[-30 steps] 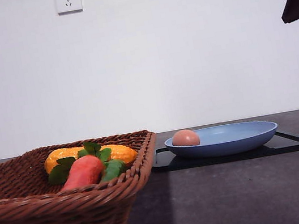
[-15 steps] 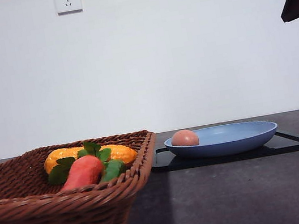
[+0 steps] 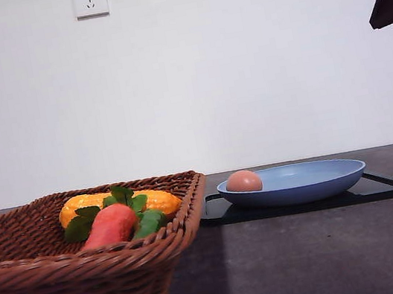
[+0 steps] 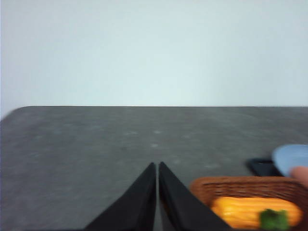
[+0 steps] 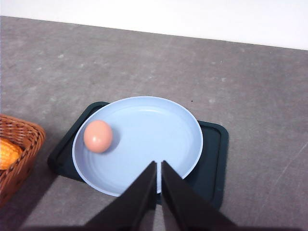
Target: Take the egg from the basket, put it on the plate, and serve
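Your egg already lies in the plate, near the rim on the basket side, so the transfer looks done and serving is what remains. The plate sits on a black tray, with the basket just beside the tray, holding a carrot and corn. Your right gripper hovers above the plate's near edge, fingers pressed together and holding nothing. Your left gripper is likewise closed and empty, up to the left of the basket. To serve, you likely need to part the right fingers and take the tray or plate rim without rolling the egg.
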`<state>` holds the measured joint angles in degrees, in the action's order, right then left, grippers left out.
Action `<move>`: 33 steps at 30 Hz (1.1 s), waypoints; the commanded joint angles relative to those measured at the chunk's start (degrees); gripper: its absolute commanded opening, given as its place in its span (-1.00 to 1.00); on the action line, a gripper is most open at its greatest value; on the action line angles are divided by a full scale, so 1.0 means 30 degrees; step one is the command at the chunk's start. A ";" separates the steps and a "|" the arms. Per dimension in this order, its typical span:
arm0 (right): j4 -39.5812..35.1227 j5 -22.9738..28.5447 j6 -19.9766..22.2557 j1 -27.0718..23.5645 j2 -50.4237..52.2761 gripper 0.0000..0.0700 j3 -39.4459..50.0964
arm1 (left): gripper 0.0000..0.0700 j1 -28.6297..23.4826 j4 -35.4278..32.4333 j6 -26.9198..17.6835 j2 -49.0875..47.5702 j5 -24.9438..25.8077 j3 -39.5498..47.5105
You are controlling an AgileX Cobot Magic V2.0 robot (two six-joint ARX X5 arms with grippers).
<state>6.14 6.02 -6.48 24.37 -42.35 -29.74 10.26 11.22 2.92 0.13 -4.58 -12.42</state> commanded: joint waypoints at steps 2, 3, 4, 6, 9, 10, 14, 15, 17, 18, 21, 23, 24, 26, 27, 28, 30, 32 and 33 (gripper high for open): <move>-0.0189 0.0018 -0.0321 0.0121 -0.0069 -1.00 -0.0197 | -1.00 -0.1031 0.0018 -0.0175 0.0036 -0.0044 0.0589; -0.0201 0.0015 -0.0321 0.0121 -0.0066 -1.00 -0.0197 | -1.00 -0.1409 0.0046 -0.0128 0.0050 -0.0044 0.0793; -0.0195 0.0019 -0.0321 0.0121 -0.0066 -1.00 -0.0197 | -1.00 -0.1743 0.0011 -0.0102 0.0019 -0.0044 0.1022; -0.0190 0.0022 -0.0321 0.0113 -0.0073 -1.00 -0.0197 | -1.00 -0.2209 -0.0153 -0.0109 0.0003 -0.0044 0.1448; -0.0193 0.0022 -0.0321 0.0113 -0.0066 -1.00 -0.0197 | -1.00 -0.2653 -0.0165 -0.0087 0.0003 -0.0044 0.2118; -0.0193 0.0022 -0.0321 0.0113 -0.0066 -1.00 -0.0197 | -1.00 -0.2698 -0.0169 -0.0091 0.0003 -0.0044 0.2348; -0.0193 0.0018 -0.0321 0.0121 -0.0066 -1.00 -0.0197 | -1.00 -0.2701 -0.0179 0.0169 0.0003 -0.0036 0.3312; -0.0193 0.0022 -0.0321 0.0116 -0.0066 -1.00 -0.0197 | -1.00 -0.2701 -0.0179 0.0491 0.0003 -0.0036 0.3550; -0.0197 0.0022 -0.0321 0.0117 -0.0066 -1.00 -0.0197 | -1.00 -0.2701 -0.0183 0.1059 0.0003 -0.0033 0.3994; -0.0196 0.0026 -0.0321 0.0121 -0.0066 -1.00 -0.0197 | -1.00 -0.2701 -0.0215 0.1271 0.0003 0.0061 0.4082; -0.0193 0.0022 -0.0321 0.0117 -0.0066 -1.00 -0.0197 | -1.00 -0.2679 -0.0273 0.1501 0.0003 0.0164 0.4085; -0.0193 0.0019 -0.0321 0.0121 -0.0066 -1.00 -0.0197 | -1.00 -0.2679 -0.0267 0.1494 0.0003 0.0164 0.4085; -0.0193 0.0022 -0.0321 0.0121 -0.0066 -1.00 -0.0197 | -1.00 -0.2679 -0.0267 0.1489 0.0003 0.0163 0.4085; -0.0193 0.0022 -0.0321 0.0117 -0.0066 -1.00 -0.0197 | -1.00 -0.2679 -0.0267 0.1486 0.0006 0.0160 0.4085; -0.0193 0.0022 -0.0321 0.0116 -0.0066 -1.00 -0.0197 | -1.00 -0.2679 -0.0267 0.1486 0.0010 0.0160 0.4085; -0.0193 0.0022 -0.0321 0.0113 -0.0066 -1.00 -0.0197 | -1.00 -0.2679 -0.0267 0.1486 0.0010 0.0160 0.4085; -0.0193 0.0022 -0.0321 0.0113 -0.0066 -1.00 -0.0197 | -1.00 -0.2679 -0.0267 0.1486 0.0010 0.0160 0.4085; -0.0193 0.0022 -0.0321 0.0118 -0.0066 -1.00 -0.0197 | -1.00 -0.2679 -0.0267 0.1486 0.0010 0.0160 0.4085; -0.0193 0.0022 -0.0321 0.0121 -0.0066 -1.00 -0.0197 | -1.00 -0.2679 -0.0267 0.1486 0.0010 0.0160 0.4085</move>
<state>6.11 6.02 -6.49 24.38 -42.35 -29.74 2.15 10.20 7.05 0.23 -4.31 -1.76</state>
